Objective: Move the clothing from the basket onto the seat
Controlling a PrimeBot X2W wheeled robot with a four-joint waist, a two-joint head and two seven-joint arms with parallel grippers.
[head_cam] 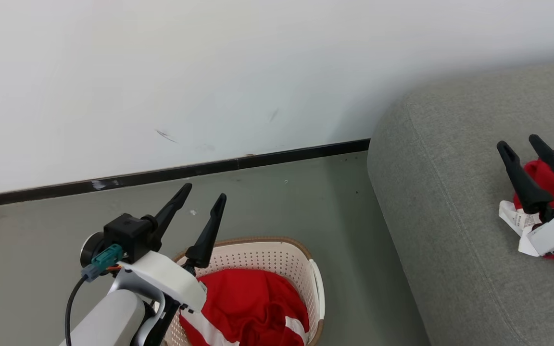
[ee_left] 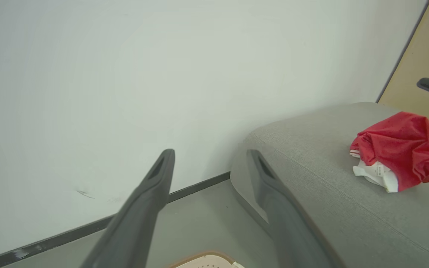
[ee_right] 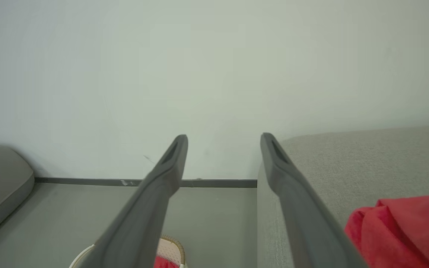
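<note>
Though crumpled with no clear long axis, lies in two lots: one thin bright red garment (head_cam: 253, 302) bunched in the oval cream-white perforated plastic basket (head_cam: 267, 259) on the floor (head_cam: 306, 202), white bands slanting across it, and a second red garment (ee_left: 404, 149) heaped on the large grey fabric-upholstered seat (head_cam: 450, 230). Seems between drop and next pick, with left gripper (head_cam: 205, 190) above the basket's far rim and right gripper (head_cam: 518, 141) by the seat heap, both jaws spread, empty. Calls for dipping in, pinching a raised fold, lifting clear of the rim.
</note>
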